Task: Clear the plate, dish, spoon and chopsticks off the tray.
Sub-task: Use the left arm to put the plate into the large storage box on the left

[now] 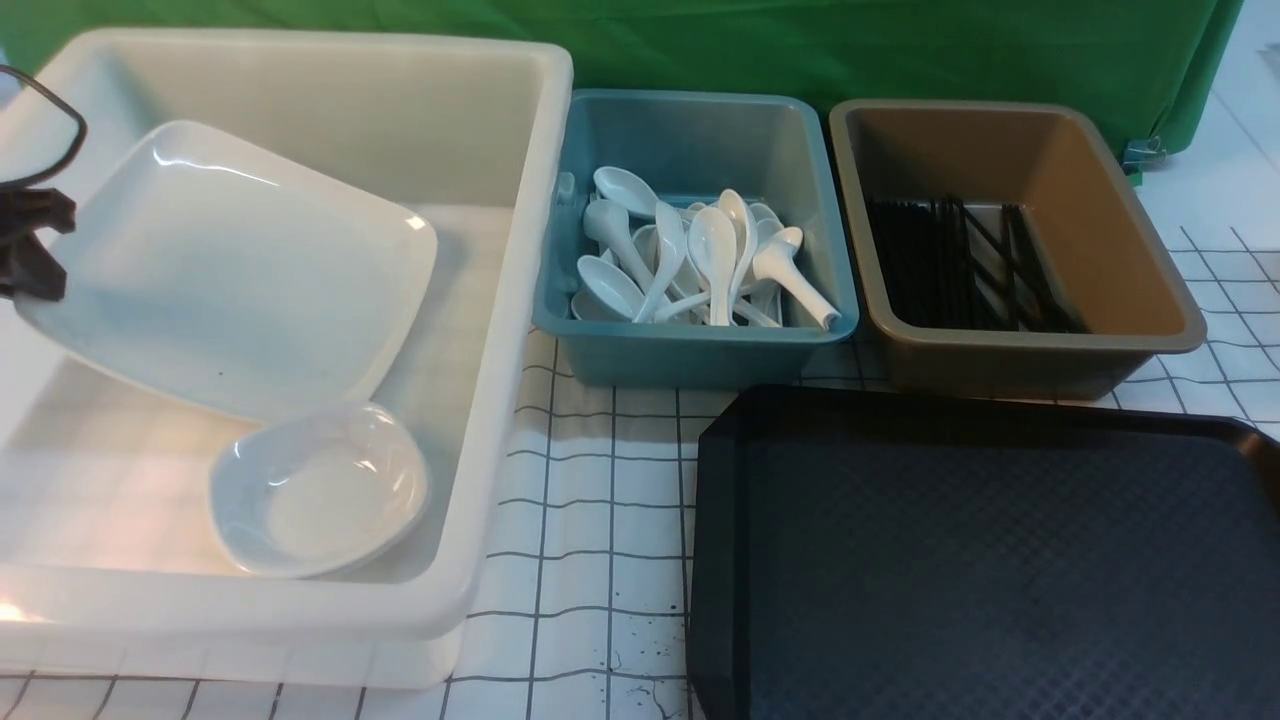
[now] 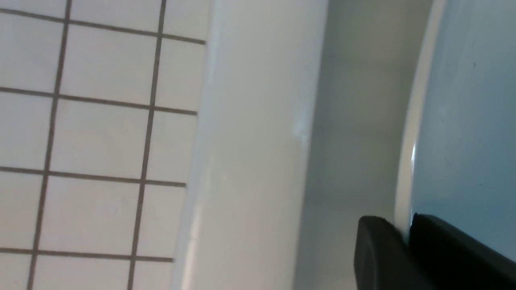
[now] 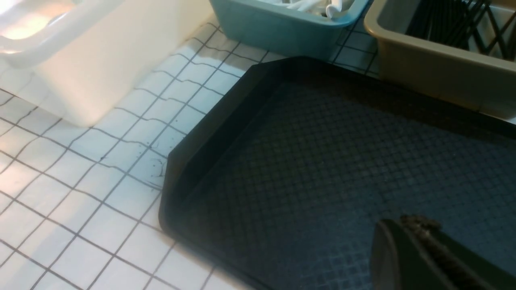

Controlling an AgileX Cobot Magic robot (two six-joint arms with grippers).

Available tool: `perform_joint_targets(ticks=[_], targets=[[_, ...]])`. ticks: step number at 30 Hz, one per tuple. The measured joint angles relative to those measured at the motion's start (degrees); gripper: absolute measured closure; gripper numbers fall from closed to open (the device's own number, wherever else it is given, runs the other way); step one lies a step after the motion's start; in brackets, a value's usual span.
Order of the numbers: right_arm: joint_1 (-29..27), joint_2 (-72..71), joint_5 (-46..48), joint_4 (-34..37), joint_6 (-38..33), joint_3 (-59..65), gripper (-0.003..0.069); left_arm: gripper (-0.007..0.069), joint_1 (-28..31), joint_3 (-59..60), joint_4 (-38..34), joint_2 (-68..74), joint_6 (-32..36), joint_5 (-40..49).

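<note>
Basically: gridded white worktop (image 1: 600,500), green backdrop (image 1: 800,45); textured black tray (image 1: 1000,560). Left pincer (image 2: 405,237) pinches the glossy plate (image 1: 230,270) rim inside the white tub (image 1: 500,400); right pincer (image 3: 419,237) pressed together.

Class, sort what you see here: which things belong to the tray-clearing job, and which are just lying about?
Part of the job:
- tray
- plate, gripped at its edge by the left gripper, over the white tub
- small dish
- spoons in the blue bin
- chopsticks in the brown bin

Lying about:
- green backdrop
- checked tablecloth
</note>
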Motion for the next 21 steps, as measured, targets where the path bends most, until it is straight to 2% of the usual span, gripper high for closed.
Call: perform_joint_targets(ticks=[6,14,17,21], targets=[[0.00,0.00,0.06,0.00,0.00,0.00,0.0622,0.0518,-0.38,0.00,1.78,0.00,0.04,0.23],[0.00,0.00,1.58,0.00,0.00,-1.75,0.0629,0.0313,-0.45,0.00,0.89,-0.62,-0.77,1.38],[0.00,-0.06,2.67,0.00,-0.41,-3.96,0.0629,0.0263,-0.49,0.00,-0.50,-1.50,-1.60,3.56],[0.00,-0.06,3.22,0.00,-3.02,-7.09,0.0629,0.0250,-1.15,0.05,-5.19,-2.81,-3.01,7.74]])
